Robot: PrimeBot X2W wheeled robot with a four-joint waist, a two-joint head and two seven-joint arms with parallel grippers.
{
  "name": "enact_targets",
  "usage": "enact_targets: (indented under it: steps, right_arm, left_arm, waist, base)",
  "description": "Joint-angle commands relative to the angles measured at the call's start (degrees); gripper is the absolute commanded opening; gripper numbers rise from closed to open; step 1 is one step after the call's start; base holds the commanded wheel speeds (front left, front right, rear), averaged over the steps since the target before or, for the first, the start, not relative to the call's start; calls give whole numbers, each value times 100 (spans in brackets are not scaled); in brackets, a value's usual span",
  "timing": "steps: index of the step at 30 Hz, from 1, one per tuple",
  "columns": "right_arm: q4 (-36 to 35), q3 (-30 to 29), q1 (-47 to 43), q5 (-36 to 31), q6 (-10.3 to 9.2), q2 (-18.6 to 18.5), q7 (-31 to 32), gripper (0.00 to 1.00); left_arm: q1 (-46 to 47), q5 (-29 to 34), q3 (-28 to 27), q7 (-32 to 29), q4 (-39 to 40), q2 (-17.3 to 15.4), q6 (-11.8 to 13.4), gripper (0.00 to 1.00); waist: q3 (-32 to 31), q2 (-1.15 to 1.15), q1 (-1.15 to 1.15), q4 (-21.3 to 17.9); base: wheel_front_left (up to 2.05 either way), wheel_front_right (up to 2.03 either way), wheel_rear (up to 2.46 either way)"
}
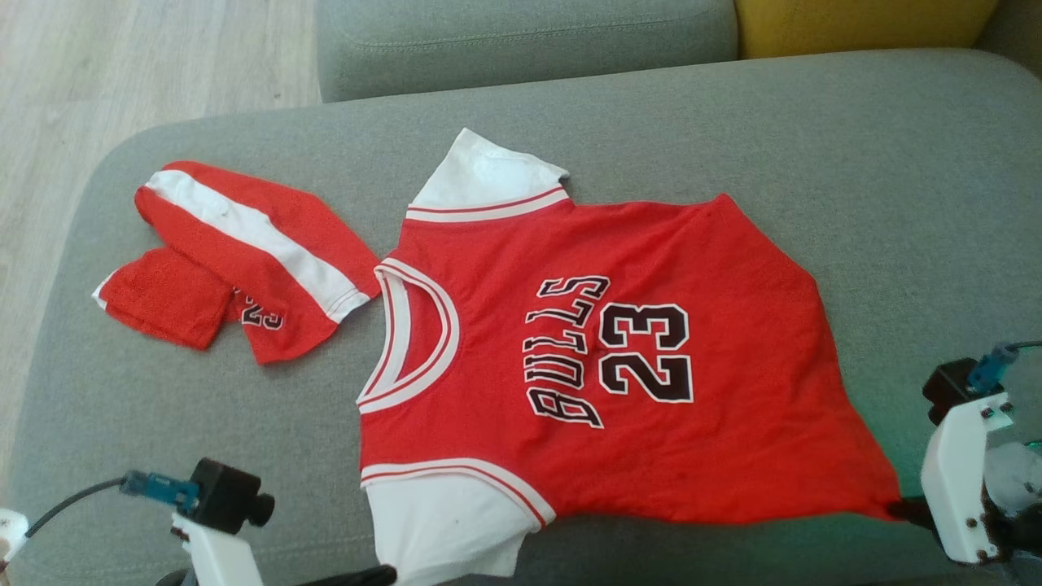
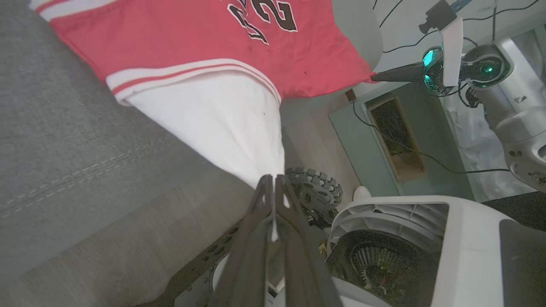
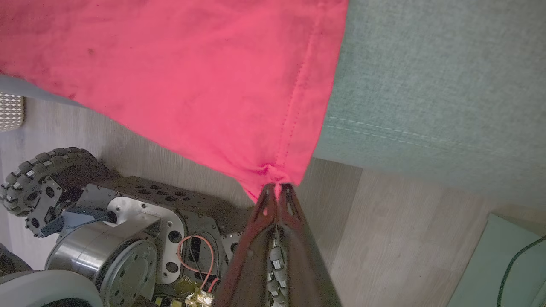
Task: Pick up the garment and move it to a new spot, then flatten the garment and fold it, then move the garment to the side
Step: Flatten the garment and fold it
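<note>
The garment (image 1: 619,358), a red jersey with white sleeves and black "BULLS 23" lettering, lies spread face up on the grey cushion (image 1: 895,203), neck toward the left. Its near edge hangs slightly over the cushion's front. My left gripper (image 2: 273,177) is shut on the tip of the near white sleeve (image 2: 213,123), and it appears at the bottom edge of the head view (image 1: 389,574). My right gripper (image 3: 277,186) is shut on the red hem corner (image 3: 273,170), seen at the cushion's near right (image 1: 899,509). The cloth is drawn taut between the two grips.
Folded red shorts (image 1: 236,260) with a white stripe lie on the cushion left of the jersey. A grey backrest (image 1: 521,41) and a yellow cushion (image 1: 855,24) stand behind. Wooden floor (image 1: 122,65) lies to the left. My wheeled base (image 3: 42,179) sits below the front edge.
</note>
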State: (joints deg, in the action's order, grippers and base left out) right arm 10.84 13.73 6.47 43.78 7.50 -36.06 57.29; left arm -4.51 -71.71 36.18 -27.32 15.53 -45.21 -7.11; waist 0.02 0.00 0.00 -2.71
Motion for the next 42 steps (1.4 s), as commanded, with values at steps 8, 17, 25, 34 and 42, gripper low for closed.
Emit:
enact_targets:
  steps: [8,17,25,34,42]
  right_arm:
    - [-1016,-444,336,79,-1,250,493,0]
    - [-1664,-469,3145,-555,-1,722,719,0]
    - [-168,-263,6387,-1935,-1,1321,-1289,0]
    - [1859,-1115,8675,-4532,-1,1935,-5612,0]
    - [2747,-1450,8683,-5746,-1,2179,-7203,0]
  left_arm:
    - [716,-798,-600,75,520,-310,-37,0]
    - [3829,-1015,-1546,-271,133,80,474,0]
    - [7786,901,-1467,786,-2141,1428,1014,0]
    - [10229,2048,-1841,3848,-4298,2719,762,0]
    - [10335,2225,-1762,4206,-4825,3230,157,0]
  waist:
    - [183,0,0,-54]
    - [1454,0,0,-123]
    - [2889,0,0,-156]
    - [3359,0,0,5]
    - [3497,0,0,201]
  base:
    - [0,0,0]
    - [0,0,0]
    - [0,0,0]
    - [0,0,0]
    - [0,0,0]
